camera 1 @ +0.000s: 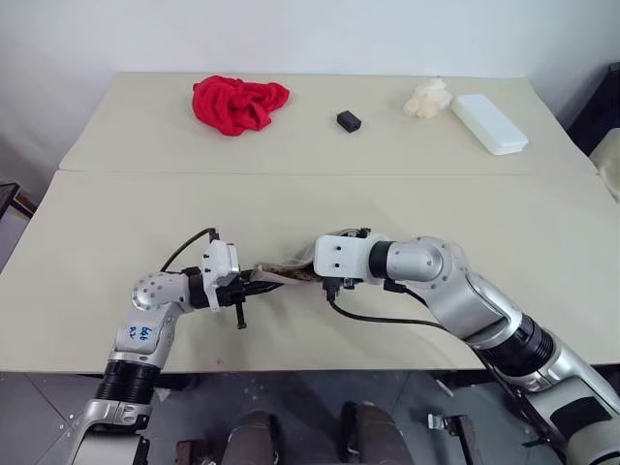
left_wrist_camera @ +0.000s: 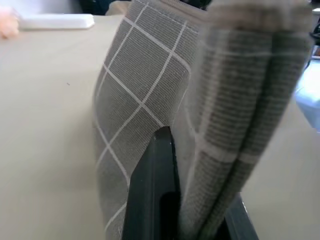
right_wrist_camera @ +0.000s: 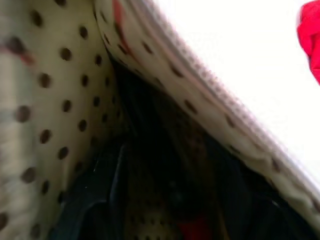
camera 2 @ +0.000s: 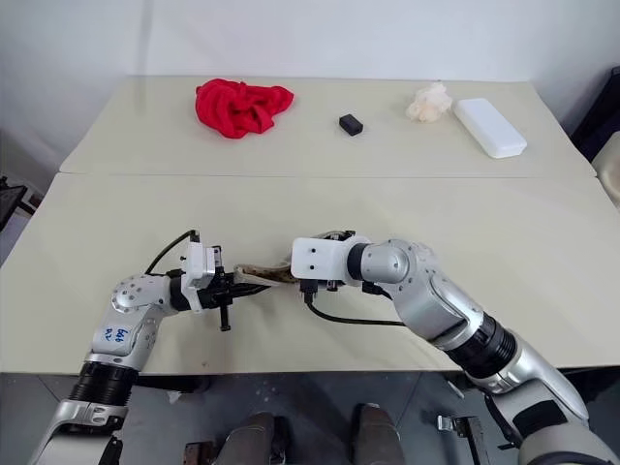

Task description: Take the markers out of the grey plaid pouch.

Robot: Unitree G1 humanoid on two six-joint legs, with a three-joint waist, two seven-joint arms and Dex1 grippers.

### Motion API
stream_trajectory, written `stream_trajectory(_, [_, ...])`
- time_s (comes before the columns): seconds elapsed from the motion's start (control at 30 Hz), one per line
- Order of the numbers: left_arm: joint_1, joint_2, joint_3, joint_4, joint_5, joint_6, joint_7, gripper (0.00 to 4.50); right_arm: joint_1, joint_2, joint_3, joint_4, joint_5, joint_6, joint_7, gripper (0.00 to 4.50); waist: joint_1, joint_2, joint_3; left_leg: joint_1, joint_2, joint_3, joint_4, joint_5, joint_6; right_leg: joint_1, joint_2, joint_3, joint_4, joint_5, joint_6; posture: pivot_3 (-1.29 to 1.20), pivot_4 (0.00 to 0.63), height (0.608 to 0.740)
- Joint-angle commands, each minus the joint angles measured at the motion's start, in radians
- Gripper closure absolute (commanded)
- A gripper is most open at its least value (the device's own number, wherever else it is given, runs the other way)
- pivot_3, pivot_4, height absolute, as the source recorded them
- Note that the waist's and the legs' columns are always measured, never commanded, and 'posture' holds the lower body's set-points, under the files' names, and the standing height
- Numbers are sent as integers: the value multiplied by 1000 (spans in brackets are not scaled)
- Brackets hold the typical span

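Left jaws (camera 1: 254,288): nearest the camera at the front of the counter (camera 1: 116,232), pinched fully shut on one end of the grey plaid pouch (left_wrist_camera: 145,95); the left wrist view showed a black finger (left_wrist_camera: 152,190) pressed flat against the checked fabric
Pouch position: held up off the counter between the two arms, stretched roughly level, its far end at the right jaws (camera 2: 287,274)
Right jaws: pushed into the pouch mouth; the right wrist view looked into the dotted lining (right_wrist_camera: 55,90) with the zip edge overhead; they appeared partly apart, though whether they held anything could not be told
Markers: a red tip (right_wrist_camera: 192,229) showed deep in the lining, likely a marker end; a dark barrel was also visible, running down to the red tip
Handling: the pouch looked soft and limp, folding under the pinch, so it likely needs tension from the left to keep the mouth wide; the markers are probably light, stiff and smooth, best taken across the barrel near the exposed end
Far side of counter: red cloth (camera 1: 238,103), small black block (camera 1: 349,121), crumpled cream object (camera 1: 427,99) and white oblong case (camera 1: 489,123), all well apart from the arms
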Motion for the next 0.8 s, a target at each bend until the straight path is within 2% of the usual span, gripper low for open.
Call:
stream_trajectory(0.03, [-7, 9, -3, -57, -52, 21, -55, 4500, -27, 9, 10, 86, -76, -41, -4, 2105, -4, 0, 0, 0, 0, 0, 0, 0, 0, 0, 0, 0, 0, 0, 0, 0, 150, 740])
stream_trajectory(0.17, [-2, 5, -5, -82, -64, 56, -58, 4500, -43, 38, 20, 163, -137, -108, -24, 2105, -12, 0, 0, 0, 0, 0, 0, 0, 0, 0, 0, 0, 0, 0, 0, 0, 150, 740])
stream_trajectory(0.23, [-2, 2, -1, -86, -67, 66, -55, 4500, -30, 49, 22, 171, -137, -120, -1, 2517, -17, 0, 0, 0, 0, 0, 0, 0, 0, 0, 0, 0, 0, 0, 0, 0, 150, 740])
stream_trajectory(0.37, [-4, 0, 5, -90, -68, 78, -54, 4500, -9, 60, 9, 170, -142, -154, 16, 3711, -20, 0, 0, 0, 0, 0, 0, 0, 0, 0, 0, 0, 0, 0, 0, 0, 150, 740])
stream_trajectory(0.4, [-6, 1, 7, -90, -70, 81, -55, 4500, -4, 61, -3, 170, -144, -173, 9, 3829, -20, 0, 0, 0, 0, 0, 0, 0, 0, 0, 0, 0, 0, 0, 0, 0, 150, 740])
stream_trajectory(0.57, [-13, 3, 21, -82, -67, 83, -51, 4500, 14, 44, -47, 164, -150, -257, 8, 3838, -19, 0, 0, 0, 0, 0, 0, 0, 0, 0, 0, 0, 0, 0, 0, 0, 150, 740])
stream_trajectory(0.8, [-49, 1, 65, -18, -41, 55, 14, 4500, 72, -31, -184, 60, -59, -371, 72, 3904, -16, 0, 0, 0, 0, 0, 0, 0, 0, 0, 0, 0, 0, 0, 0, 0, 150, 740])
